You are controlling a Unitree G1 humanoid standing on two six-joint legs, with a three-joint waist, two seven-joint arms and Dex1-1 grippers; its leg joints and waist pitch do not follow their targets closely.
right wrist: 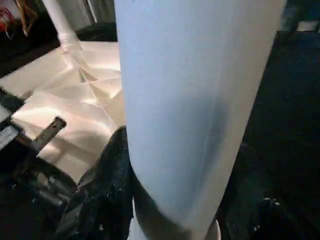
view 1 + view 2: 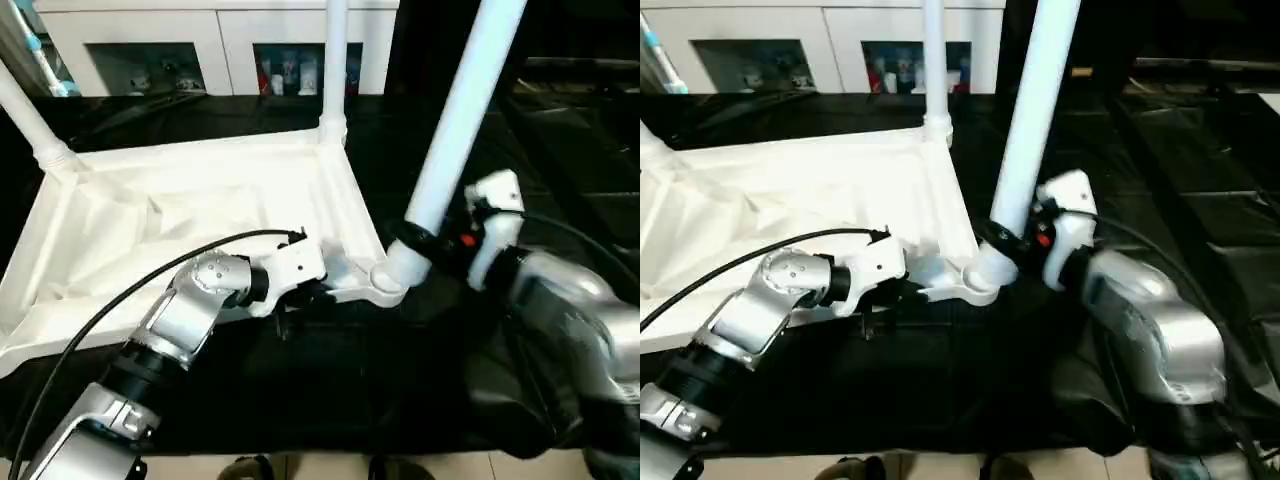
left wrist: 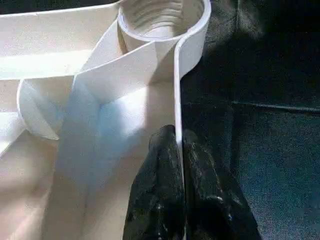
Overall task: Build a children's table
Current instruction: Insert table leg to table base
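The children's table top [image 2: 200, 210] lies upside down on black cloth, its ribbed underside facing up. One leg [image 2: 25, 110] stands in the far left corner and another leg [image 2: 334, 60] in the far right corner. My left gripper [image 3: 179, 145] is shut on the thin side rim just short of the near right corner socket [image 3: 165, 20], whose threaded inside shows. My right gripper [image 2: 425, 245] is shut around the lower part of a third leg [image 2: 460, 110]. That leg leans to the right, with its foot end at the near right socket [image 2: 385, 290].
A white cabinet [image 2: 200, 50] with glass doors runs along the back. The black cloth [image 2: 350, 380] covers the ground around the top. A black cable [image 2: 100, 310] arcs over my left forearm. A pale floor strip shows at the near edge.
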